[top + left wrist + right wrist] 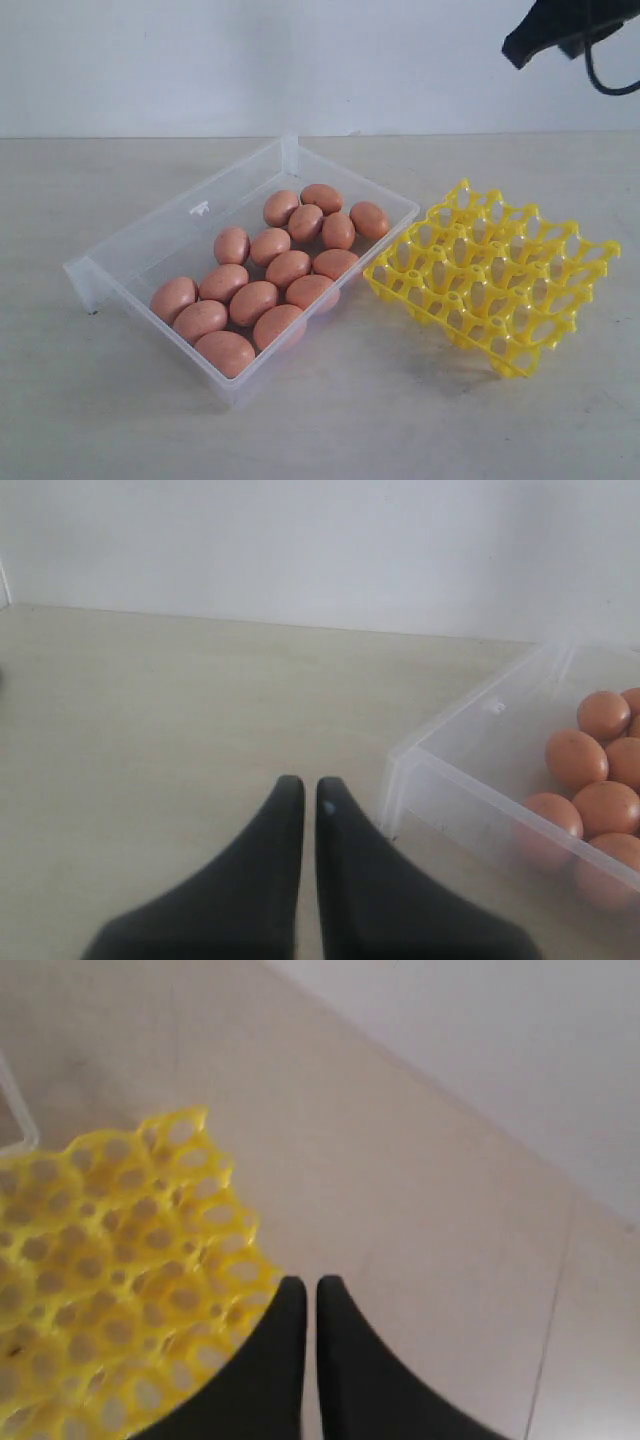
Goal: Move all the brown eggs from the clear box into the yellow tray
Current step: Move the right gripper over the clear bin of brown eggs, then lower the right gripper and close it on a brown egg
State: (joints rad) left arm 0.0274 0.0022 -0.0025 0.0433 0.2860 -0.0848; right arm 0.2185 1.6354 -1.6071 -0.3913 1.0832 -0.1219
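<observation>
Only wrist views show left fingers (283, 825) and right fingers (285, 1325) pressed together, empty.

Setting: robot test bench in a lab-type room, prob. not a home. Evidence: plain pale tabletop (120, 420) w/ faint wood grain, flat white wall (250, 60) behind it. Black robot arm part (560, 30) w/ loose cable (590, 70) hangs at upper right of ext. view. Staged props on the tabletop: clear box (150, 240), brown eggs (270, 245), yellow tray (493, 268).

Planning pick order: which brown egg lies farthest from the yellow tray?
The leftmost brown egg in the exterior view; all others lie closer to the yellow tray.
</observation>
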